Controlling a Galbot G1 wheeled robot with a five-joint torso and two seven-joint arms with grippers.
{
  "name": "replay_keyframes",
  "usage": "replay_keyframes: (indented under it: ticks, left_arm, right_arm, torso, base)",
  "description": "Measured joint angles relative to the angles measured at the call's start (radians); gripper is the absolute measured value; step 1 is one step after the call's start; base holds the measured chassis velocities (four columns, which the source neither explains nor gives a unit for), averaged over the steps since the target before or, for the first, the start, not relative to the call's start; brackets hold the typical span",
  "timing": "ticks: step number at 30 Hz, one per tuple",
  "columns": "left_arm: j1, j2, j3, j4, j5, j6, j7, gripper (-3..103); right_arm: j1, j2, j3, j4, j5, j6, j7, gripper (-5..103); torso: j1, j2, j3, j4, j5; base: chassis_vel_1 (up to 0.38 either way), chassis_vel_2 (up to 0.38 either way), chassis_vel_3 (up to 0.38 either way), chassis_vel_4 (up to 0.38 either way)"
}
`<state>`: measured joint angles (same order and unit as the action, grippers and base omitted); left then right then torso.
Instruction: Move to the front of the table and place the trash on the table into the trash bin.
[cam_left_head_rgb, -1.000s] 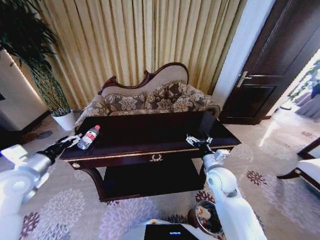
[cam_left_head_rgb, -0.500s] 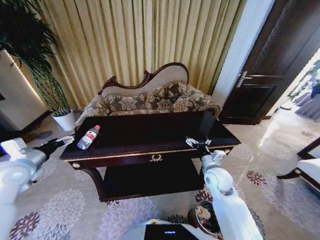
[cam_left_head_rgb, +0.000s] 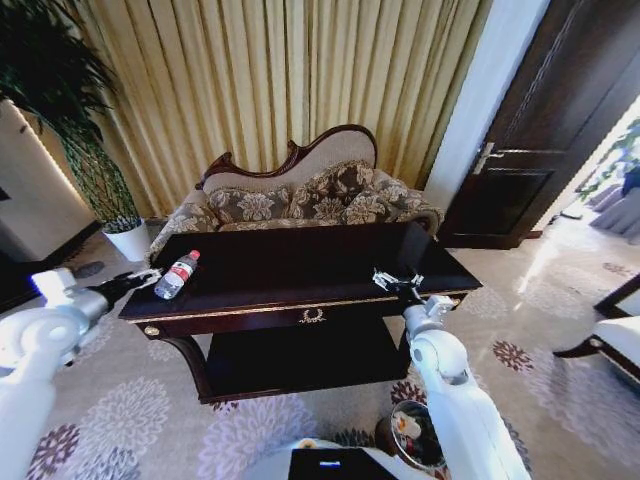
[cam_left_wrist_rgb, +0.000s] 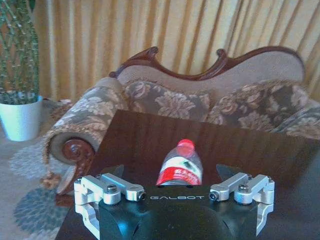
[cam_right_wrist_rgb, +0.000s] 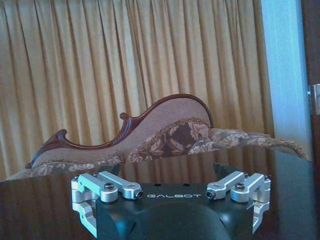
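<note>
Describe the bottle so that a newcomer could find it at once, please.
Find the dark glossy table in front of the patterned sofa. The bottle lies on its side at the table's left end, near the left gripper; it is clear plastic with a red cap and label.

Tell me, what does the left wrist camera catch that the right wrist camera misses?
Left wrist alone: a clear bottle with red cap and label, lying on the table just ahead of the open left claw, plus a white plant pot on the carpet. Right wrist alone: the open right claw over the bare tabletop, and a pale wall strip. Both: the sofa, gold curtains and the dark table.
</note>
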<state>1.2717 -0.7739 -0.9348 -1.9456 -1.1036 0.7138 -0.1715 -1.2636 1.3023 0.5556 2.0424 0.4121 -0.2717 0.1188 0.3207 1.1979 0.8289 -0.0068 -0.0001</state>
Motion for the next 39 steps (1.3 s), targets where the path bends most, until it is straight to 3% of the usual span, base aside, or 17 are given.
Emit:
replay_keyframes:
  ticks: [6,13,20,39]
  left_arm:
    - [-0.001,0.011,0.016,0.035,0.019,0.000,-0.008,100]
    - [-0.045,0.021,0.070,0.114,0.055,-0.002,0.032,100]
    - [-0.083,0.009,0.098,0.098,0.076,-0.002,0.067,100]
    - [-0.128,-0.026,0.181,0.124,0.121,-0.002,0.071,100]
  right_arm:
    - [-0.002,0.003,0.003,-0.010,-0.006,0.002,0.000,100]
    - [0.005,0.010,-0.019,-0.021,-0.020,0.003,0.000,100]
    - [0.006,0.004,-0.016,-0.030,-0.023,0.005,0.000,100]
    - [-0.004,0.004,-0.011,-0.037,-0.030,0.013,0.000,100]
  torso:
    - [0.000,0.000,0.000,0.0005,0.0003]
    - [0.000,0.000,0.000,0.0003,0.0001]
    - [0.000,0.000,0.000,0.0002,0.0002]
    - [0.000,0.000,0.000,0.0003,0.0002]
  base:
    - [0.000,0.000,0.000,0.000]
    - [0.000,0.000,0.000,0.000]
    - [0.000,0.000,0.000,0.000]
    - [0.000,0.000,0.000,0.000]
